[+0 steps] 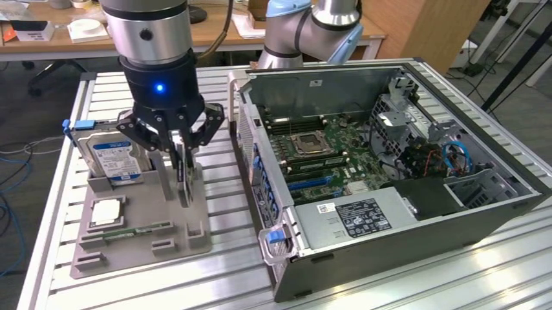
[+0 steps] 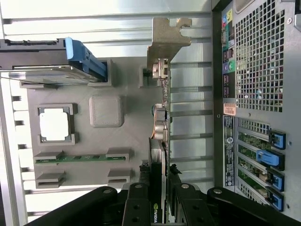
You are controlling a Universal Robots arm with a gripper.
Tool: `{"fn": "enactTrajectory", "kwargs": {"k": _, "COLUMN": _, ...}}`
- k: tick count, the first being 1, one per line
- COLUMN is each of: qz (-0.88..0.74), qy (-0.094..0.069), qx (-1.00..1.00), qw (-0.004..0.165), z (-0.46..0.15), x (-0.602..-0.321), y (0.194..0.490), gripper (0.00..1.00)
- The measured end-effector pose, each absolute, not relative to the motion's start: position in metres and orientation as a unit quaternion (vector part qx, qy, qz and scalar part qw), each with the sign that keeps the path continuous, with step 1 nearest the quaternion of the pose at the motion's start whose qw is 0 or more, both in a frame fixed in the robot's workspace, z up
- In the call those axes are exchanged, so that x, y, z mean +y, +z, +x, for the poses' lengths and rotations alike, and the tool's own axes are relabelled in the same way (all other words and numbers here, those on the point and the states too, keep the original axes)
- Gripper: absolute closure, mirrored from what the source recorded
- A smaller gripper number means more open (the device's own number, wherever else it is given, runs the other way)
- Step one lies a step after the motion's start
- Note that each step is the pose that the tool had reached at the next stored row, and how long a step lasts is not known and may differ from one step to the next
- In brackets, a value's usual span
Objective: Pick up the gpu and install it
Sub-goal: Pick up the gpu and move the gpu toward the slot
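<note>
The gpu [image 1: 183, 184] stands on edge in a slot of the grey holder [image 1: 129, 257], on the exterior view's left half of the table. In the wrist view the gpu [image 2: 159, 117] appears edge-on, its silver bracket at the end farthest from the fingers. My gripper [image 1: 178, 150] comes straight down over it and is shut on the gpu's top edge. The black fingers [image 2: 138, 202] press against both faces of the card, around my gripper's centre [image 2: 159, 174]. The card's lower edge looks to still sit in the holder.
The holder also carries a blue-labelled hard drive [image 1: 116, 158], a CPU [image 1: 105, 212] and a RAM stick [image 1: 142, 228]. An open computer case [image 1: 483, 206] with its motherboard [image 1: 319, 148] exposed lies to the exterior view's right. Its perforated rear panel [image 2: 258, 70] is close beside the holder.
</note>
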State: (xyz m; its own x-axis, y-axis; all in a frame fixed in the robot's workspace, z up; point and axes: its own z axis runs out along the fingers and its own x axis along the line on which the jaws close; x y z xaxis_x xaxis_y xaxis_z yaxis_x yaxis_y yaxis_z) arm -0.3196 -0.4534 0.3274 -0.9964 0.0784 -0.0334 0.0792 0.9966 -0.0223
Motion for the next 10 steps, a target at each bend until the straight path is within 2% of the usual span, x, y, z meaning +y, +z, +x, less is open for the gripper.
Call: {"fn": "enactTrajectory", "kwargs": {"k": 10, "qz": 0.039, "qy": -0.012, "qx": 0.999, "qw": 0.016, "z": -0.320, "x": -0.453, "y": 0.347, "gripper": 0.74}}
